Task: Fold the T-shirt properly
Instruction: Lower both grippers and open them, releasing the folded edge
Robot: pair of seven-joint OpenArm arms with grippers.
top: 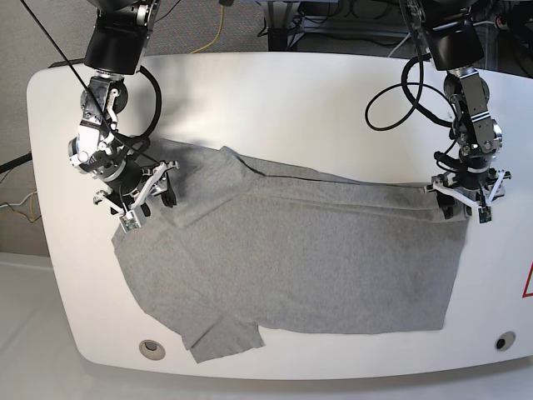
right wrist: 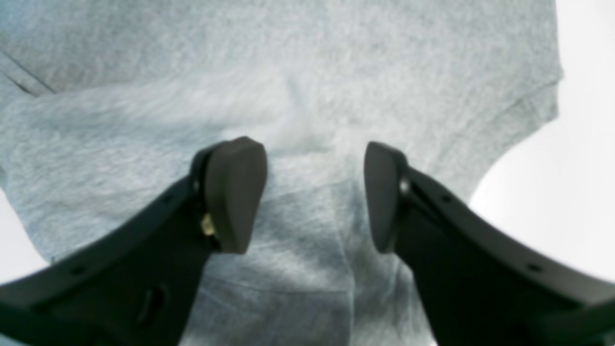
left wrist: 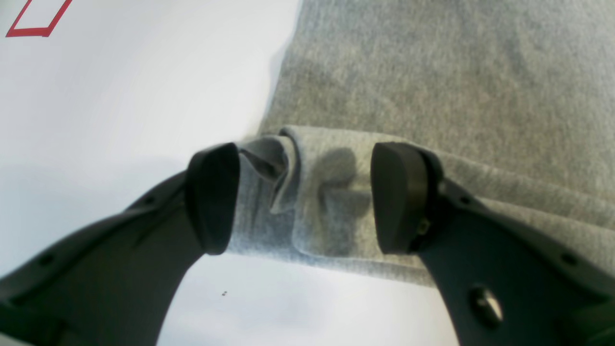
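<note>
On my left gripper [left wrist: 305, 199] I see the jaws standing wide apart. A bunched, rolled edge of the shirt [left wrist: 432, 86] lies below the gap between them. Both pads hang above the cloth, so nothing is clamped. The cloth there is creased into a few small upright folds.

On my right gripper [right wrist: 314, 194] the jaws are likewise spread wide, hanging over the shirt [right wrist: 307, 72] with cloth below and between them, not pinched. The picture is soft, so I cannot tell whether the pads touch the fabric.

From the base camera, the shirt [top: 291, 250] lies spread on the white worktop [top: 275, 100], plain heather grey, mostly flat. The left gripper [top: 466, 196] is at one corner of the shirt, where a narrow band is folded along the far edge. The right gripper [top: 137, 196] is at the opposite end of the shirt, by the far sleeve. The other sleeve [top: 221, 337] sticks out at the near edge of the shirt.
</note>
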